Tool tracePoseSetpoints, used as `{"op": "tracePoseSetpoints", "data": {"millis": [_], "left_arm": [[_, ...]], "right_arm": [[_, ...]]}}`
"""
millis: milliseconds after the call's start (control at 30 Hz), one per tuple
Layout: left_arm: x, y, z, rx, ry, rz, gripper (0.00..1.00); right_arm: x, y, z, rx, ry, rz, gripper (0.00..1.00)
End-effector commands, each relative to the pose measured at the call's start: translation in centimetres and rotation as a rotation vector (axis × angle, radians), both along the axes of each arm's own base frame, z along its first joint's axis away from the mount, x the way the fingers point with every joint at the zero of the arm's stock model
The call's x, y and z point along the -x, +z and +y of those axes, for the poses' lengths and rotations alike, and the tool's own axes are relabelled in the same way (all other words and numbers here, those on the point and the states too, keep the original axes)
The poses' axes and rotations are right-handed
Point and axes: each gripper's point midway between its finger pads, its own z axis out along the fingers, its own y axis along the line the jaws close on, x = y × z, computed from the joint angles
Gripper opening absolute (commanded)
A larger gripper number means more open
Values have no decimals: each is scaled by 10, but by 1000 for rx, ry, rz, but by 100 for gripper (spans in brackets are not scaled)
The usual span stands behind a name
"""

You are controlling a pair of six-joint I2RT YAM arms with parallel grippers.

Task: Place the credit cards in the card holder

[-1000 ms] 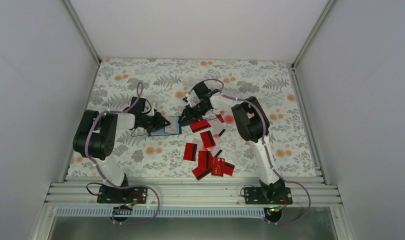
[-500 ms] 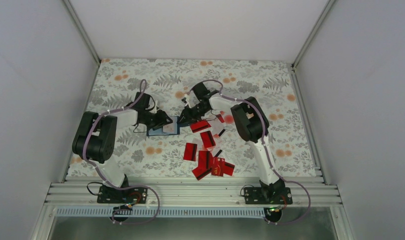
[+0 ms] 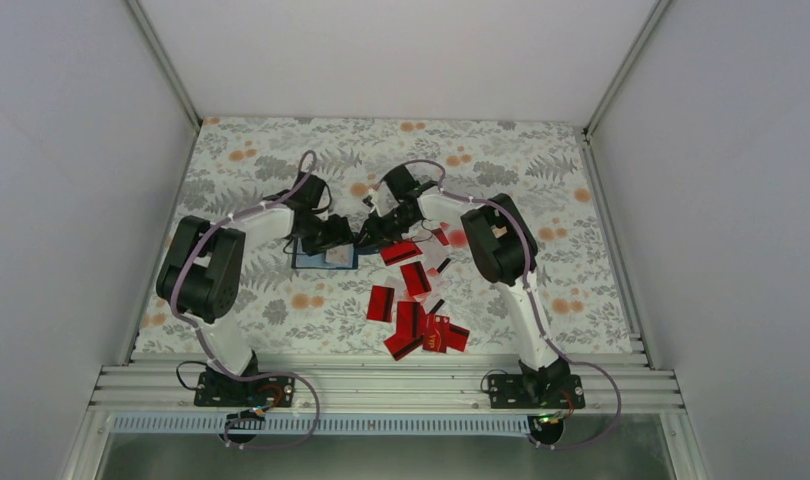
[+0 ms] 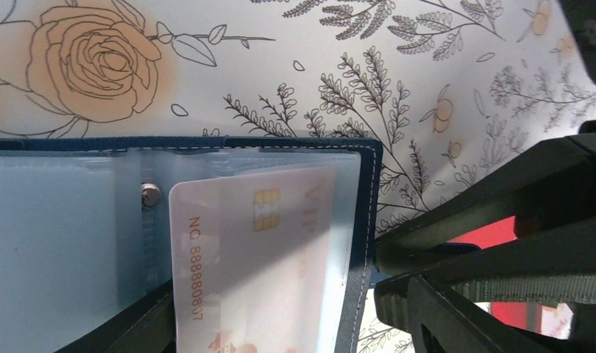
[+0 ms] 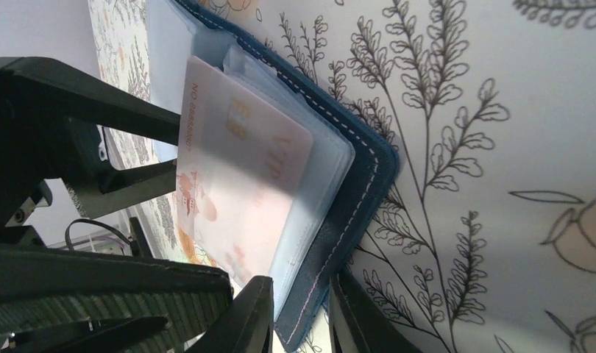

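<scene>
Reading front to back. Loose credit cards [image 3: 417,315] sit nearest the arm bases, centre-front on the floral table [image 3: 561,200]. They are mostly red and overlap in a rough pile, with a few more strung out toward the grippers.

Behind the pile, left of centre, the card holder [image 3: 319,259] lies open and flat, navy cover down, pale blue inside facing up. Both grippers meet at its right edge.

The right gripper [image 5: 301,285] is closing on the holder. Its two fingers straddle the stitched navy edge of the right-hand leaf, one above and one below.

The left gripper [image 3: 342,238] sits over the holder, just beside the right one. In the right wrist view its jaws stand apart, with nothing clamped between them. I read that as open.

A white card [image 4: 260,254] with a gold chip, "VIP" lettering and a number along its left edge sits at the frosted clear sleeve [image 4: 346,213] of the right leaf. It is partly under the plastic, but I can't tell how deep it is seated. A small metal snap [image 4: 151,195] sits just left of the card's top corner.

Farther back there is only floral print up to the rear wall.
</scene>
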Motion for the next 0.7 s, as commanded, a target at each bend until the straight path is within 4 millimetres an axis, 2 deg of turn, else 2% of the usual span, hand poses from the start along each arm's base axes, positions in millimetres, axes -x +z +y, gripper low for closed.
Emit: {"op": "tracePoseSetpoints", "data": {"millis": [0, 233, 400, 567, 667], "left_arm": [[20, -29, 23, -206, 58, 120, 74], [31, -37, 23, -336, 68, 169, 82], [31, -42, 12, -320, 80, 171, 88], [24, -38, -3, -310, 71, 149, 84], [26, -40, -12, -309, 61, 152, 74]], "right_arm": [[5, -4, 3, -1, 9, 9, 21], [2, 5, 7, -38, 1, 9, 21], [2, 9, 8, -63, -2, 12, 20], [4, 9, 7, -66, -5, 17, 20], [6, 9, 6, -66, -9, 20, 19]]}}
